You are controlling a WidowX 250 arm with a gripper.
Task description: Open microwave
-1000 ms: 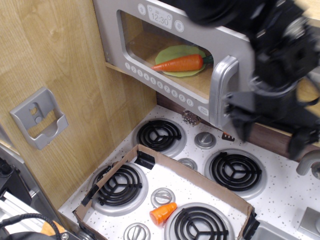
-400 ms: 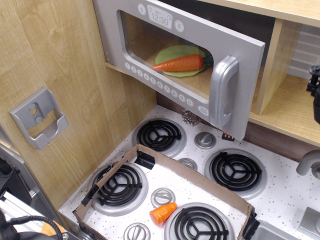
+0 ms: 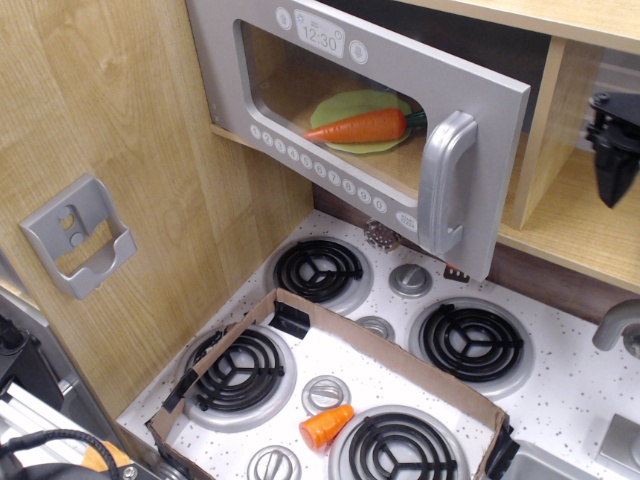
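Observation:
The silver-grey microwave (image 3: pixel 480 90) hangs at the top of the view. Its door stands swung part way out, hinged at the left, with a gap showing at its right edge. The chunky grey handle (image 3: pixel 445 182) is on the door's right side. A clock display (image 3: pixel 320 38) and a row of small white buttons (image 3: pixel 318 168) frame the clear window. Behind the window an orange carrot (image 3: pixel 360 127) lies on a green plate (image 3: pixel 345 103). My black gripper (image 3: pixel 612 150) shows only in part at the right edge, well right of the handle and touching nothing. Its jaws are not clear.
Below is a white stovetop (image 3: pixel 560 400) with several black coil burners and grey knobs. A low cardboard frame (image 3: pixel 390 350) lies on it, with an orange cup (image 3: pixel 327 426) inside. A wooden shelf (image 3: pixel 565 230) is right of the microwave, a grey wall holder (image 3: pixel 78 235) at the left.
One second ago my arm covered the top right with the gripper at the handle. It pulled away to the right; now only its tip shows there. The door has not moved.

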